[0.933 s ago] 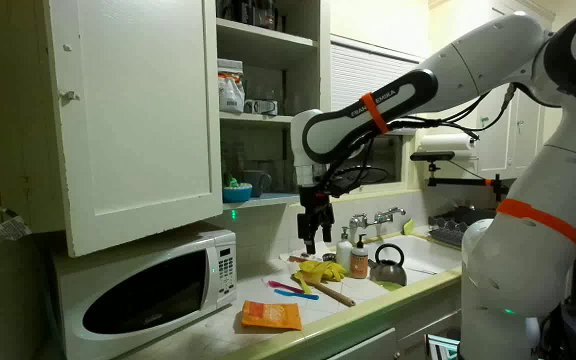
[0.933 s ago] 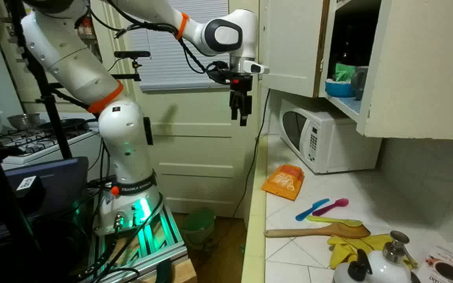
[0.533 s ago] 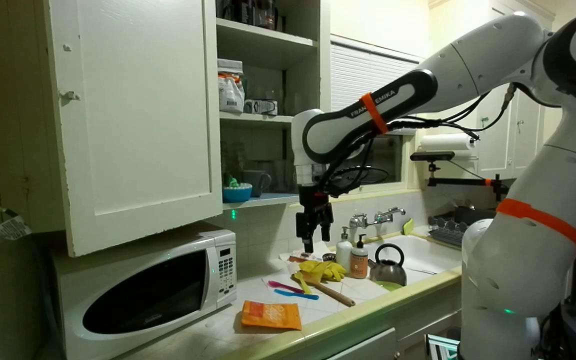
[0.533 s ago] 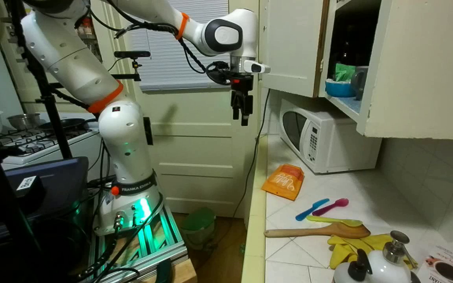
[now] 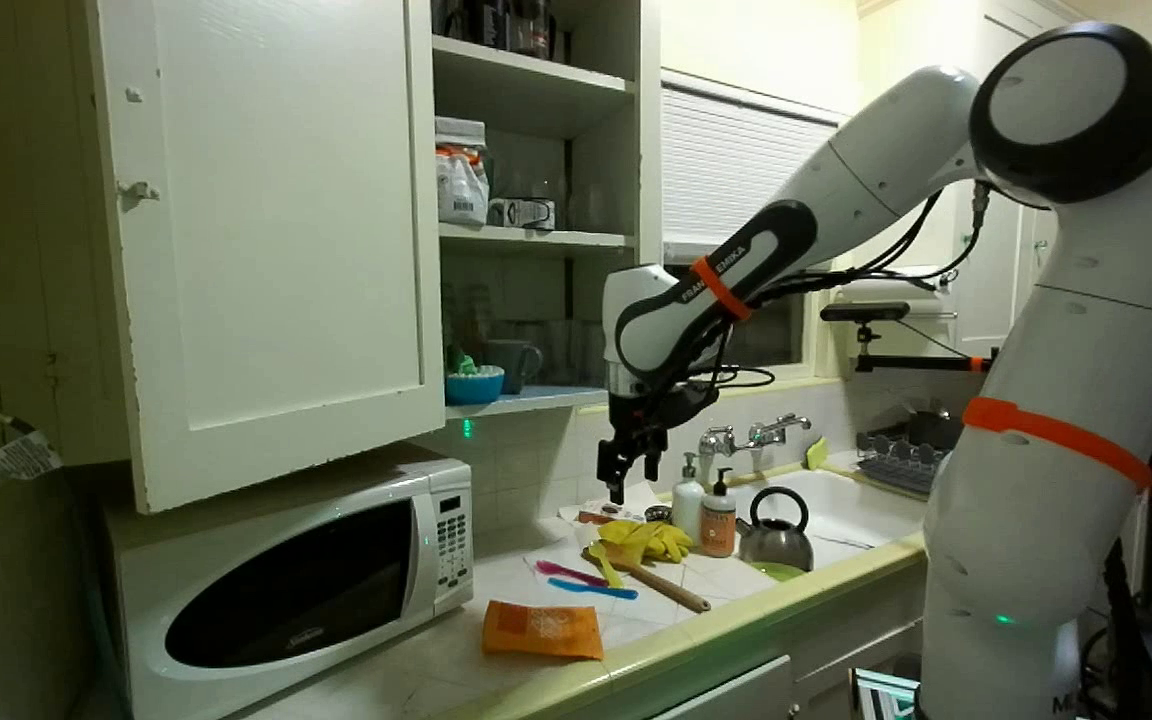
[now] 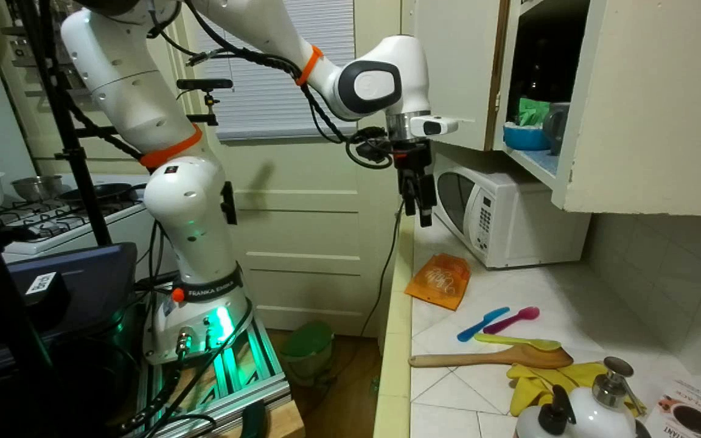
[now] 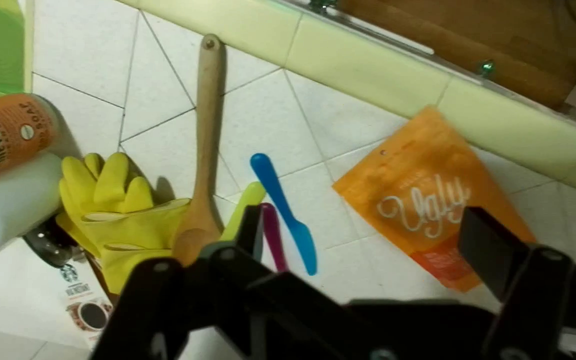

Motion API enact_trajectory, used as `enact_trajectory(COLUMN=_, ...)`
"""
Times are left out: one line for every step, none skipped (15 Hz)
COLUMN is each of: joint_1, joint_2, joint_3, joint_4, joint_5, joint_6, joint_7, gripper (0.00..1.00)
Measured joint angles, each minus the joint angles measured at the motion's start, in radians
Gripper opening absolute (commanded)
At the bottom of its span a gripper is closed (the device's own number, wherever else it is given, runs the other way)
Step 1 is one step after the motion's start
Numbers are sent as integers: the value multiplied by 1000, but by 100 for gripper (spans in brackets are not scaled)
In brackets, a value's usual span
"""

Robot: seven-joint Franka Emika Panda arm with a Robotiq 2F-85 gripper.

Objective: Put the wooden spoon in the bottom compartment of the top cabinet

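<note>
The wooden spoon [image 7: 208, 125] lies on the counter; it shows in both exterior views [image 5: 674, 590] [image 6: 478, 359]. Its bowl touches the yellow gloves, a yellow-green utensil lies against it, and my gripper hides the bowl's tip in the wrist view. My gripper [image 7: 363, 220] is open and empty, pointing down above the counter, in both exterior views [image 5: 634, 483] [image 6: 417, 218]. In the wrist view the spoon lies left of the fingers. The top cabinet [image 5: 286, 230] has its door open, also in an exterior view [image 6: 661, 109]. Its bottom compartment [image 5: 548, 398] holds a blue bowl and a mug.
A blue knife [image 7: 280, 200], a pink spoon [image 7: 274, 240] and an orange pouch [image 7: 418, 190] lie below the gripper. Yellow gloves [image 7: 118, 210], soap bottles [image 5: 719, 525] and a kettle [image 5: 778, 540] stand near the sink. The microwave [image 6: 521, 213] sits under the cabinet.
The arm has reached farther out and lower. In an exterior view my gripper has moved right and down, over the counter. It stays open, and the spoon has not moved.
</note>
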State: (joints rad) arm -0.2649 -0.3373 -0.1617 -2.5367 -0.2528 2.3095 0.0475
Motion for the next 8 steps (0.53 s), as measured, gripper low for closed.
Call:
enact_trajectory(joint_1=-23, joint_2=36, joint_3=-8, joint_4=5, joint_5=-36, joint_6=24, joint_7=10, gripper=100)
enact_trajectory(joint_1=-46, joint_2=74, joint_3=-15, joint_4=14, joint_5=-77, joint_6=43, joint_7=24, gripper=100)
enact_trajectory(joint_1=-68, joint_2=114, joint_3=-23, joint_4=25, joint_5=-121, joint_6=63, joint_7=46, gripper=100)
enact_trajectory(joint_1=-87, joint_2=152, joint_3=-31, joint_4=39, joint_5=-168, joint_6=83, joint_7=75, gripper=100)
enact_trajectory(joint_1=-102, joint_2=193, joint_3=-40, joint_4=57, joint_5=-206, joint_6=103, joint_7=110, gripper=100)
enact_trajectory(joint_1=-109, joint_2=232, joint_3=-50, joint_4=80, joint_5=-220, joint_6=106, joint_7=143, gripper=100)
enact_trajectory(joint_1=-111, joint_2=267, joint_3=-58, joint_4=104, joint_5=-223, joint_6=106, joint_7=161, gripper=100)
enact_trajectory(joint_1=-112, joint_2=292, joint_3=-60, joint_4=124, joint_5=-223, joint_6=106, joint_7=170, gripper=100)
